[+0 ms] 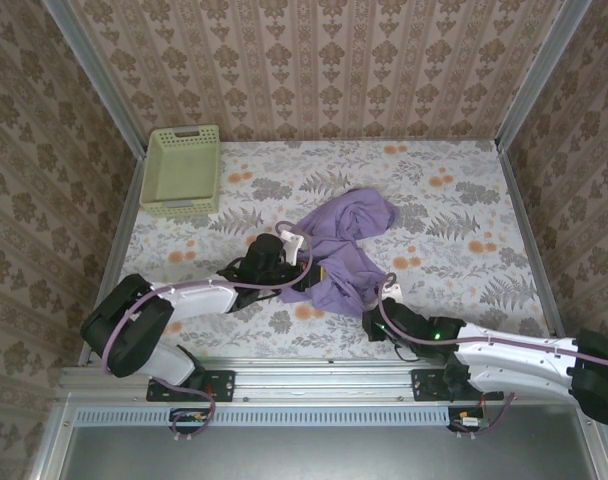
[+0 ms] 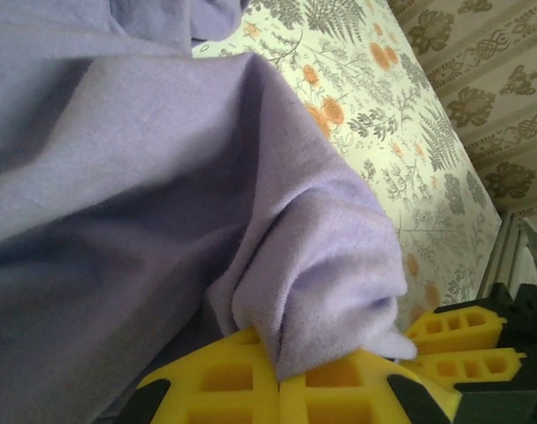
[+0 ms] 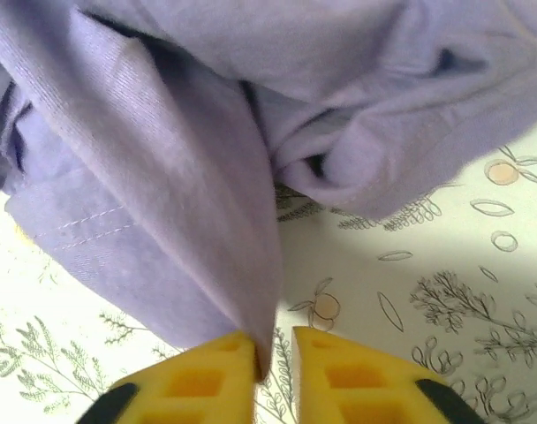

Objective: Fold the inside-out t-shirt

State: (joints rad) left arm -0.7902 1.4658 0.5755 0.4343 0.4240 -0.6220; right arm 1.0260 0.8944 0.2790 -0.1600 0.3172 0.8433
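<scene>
Folds of a lavender-purple cotton t-shirt (image 1: pixel 349 250) lie heaped on the floral-print tabletop (image 1: pixel 464 210), between the two arms. Left gripper (image 2: pixel 279 375) is clamped tight on one bunch. Right gripper (image 3: pixel 275 346) has its fingers barely apart around an edge; whether they pinch it I cannot tell.

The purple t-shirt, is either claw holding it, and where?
Left claw grips a bunched fold of the t-shirt. Right claw has a fold between its jaws; firm hold cannot be told.
</scene>
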